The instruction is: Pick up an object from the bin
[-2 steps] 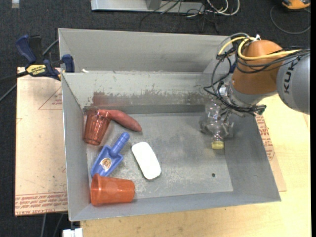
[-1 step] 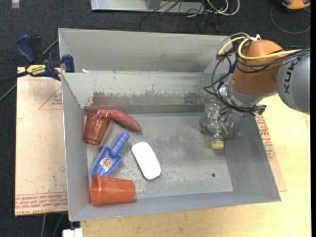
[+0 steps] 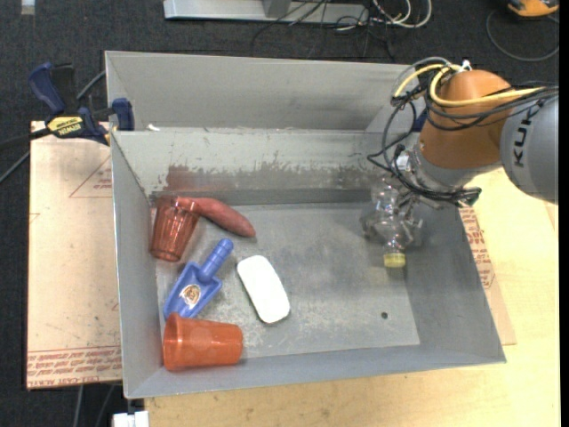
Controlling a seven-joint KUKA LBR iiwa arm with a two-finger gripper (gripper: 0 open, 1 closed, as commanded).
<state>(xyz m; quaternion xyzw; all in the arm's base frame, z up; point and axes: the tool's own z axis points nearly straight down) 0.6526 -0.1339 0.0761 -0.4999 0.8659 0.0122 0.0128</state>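
My gripper (image 3: 391,222) hangs low over the right part of the bin floor, close to the right wall. At its tip there is a small yellowish piece (image 3: 394,259); whether it is part of the gripper or a separate thing, and if so whether they touch, I cannot tell. The nearest other thing is a white oval bar (image 3: 263,288), well to the left near the bin's middle. Left of the bar lies a blue toy scoop (image 3: 197,283).
Along the left wall sit a red translucent cup (image 3: 173,229), a reddish oblong thing (image 3: 222,214) leaning by it, and an orange cup (image 3: 202,342) on its side at the front left corner. The arm with its orange cover and cables comes in over the right rim.
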